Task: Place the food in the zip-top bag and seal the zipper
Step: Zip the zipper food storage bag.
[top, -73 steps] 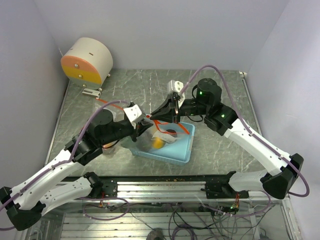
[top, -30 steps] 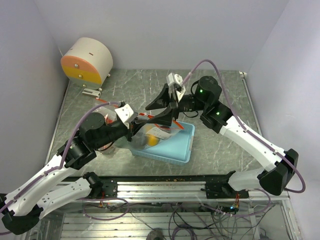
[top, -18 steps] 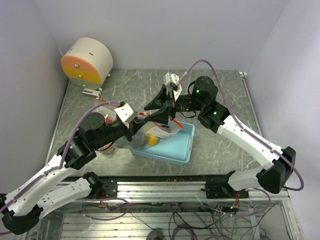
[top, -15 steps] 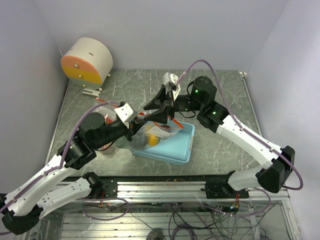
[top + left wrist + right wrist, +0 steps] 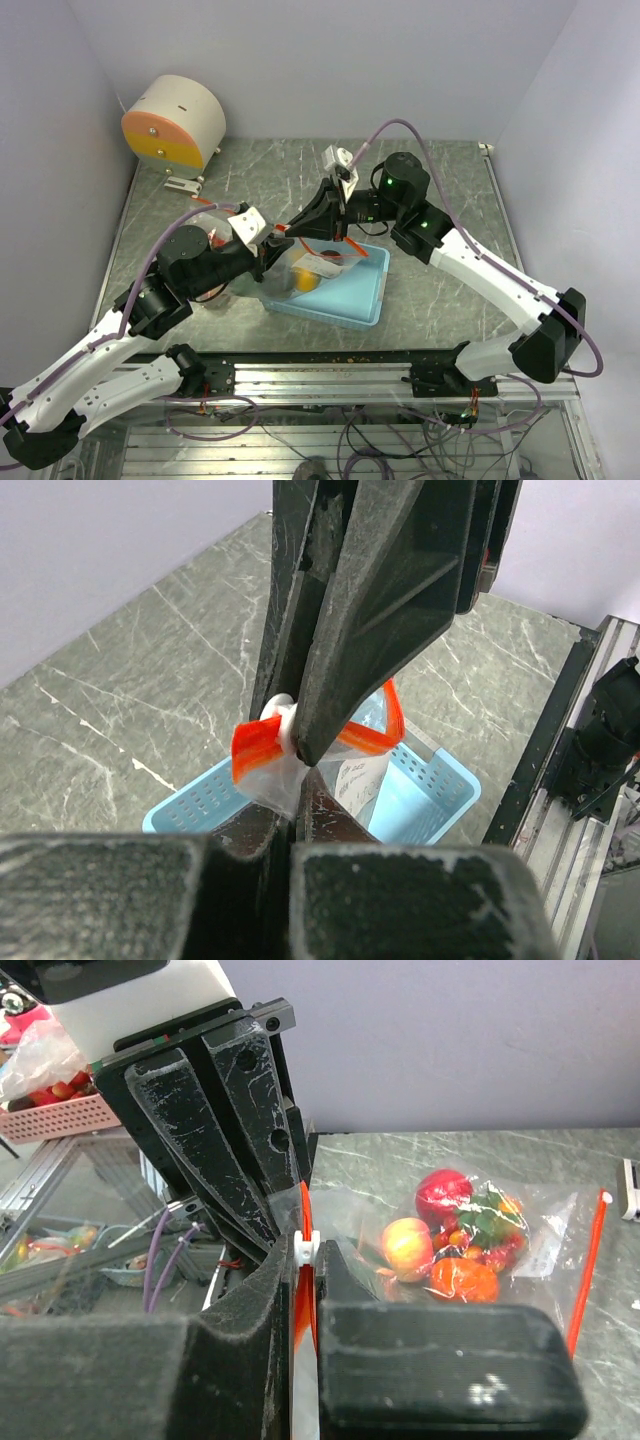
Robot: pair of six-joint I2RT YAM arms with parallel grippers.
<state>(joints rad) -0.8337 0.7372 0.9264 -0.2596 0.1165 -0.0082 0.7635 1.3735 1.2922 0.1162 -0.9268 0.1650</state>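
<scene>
Grey marbled table (image 5: 450, 190) carries a light blue basket (image 5: 360, 298); above it both claws grip the zip-top bag (image 5: 530, 1210) by its orange zipper (image 5: 250, 753), the left claw (image 5: 292, 825) clamped on the film, the right claw (image 5: 306, 1285) on the white slider (image 5: 307, 1249). From the right wrist, the food (image 5: 450, 1235) sits inside the bag at 3 o'clock of that claw; the bag's white label (image 5: 357, 776) is unreadable.

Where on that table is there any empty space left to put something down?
The table is bare along the back, between the round drum and the right arm, and at near right beside the blue basket. The middle is crowded: left gripper and right gripper pinch the zip-top bag over it.
</scene>
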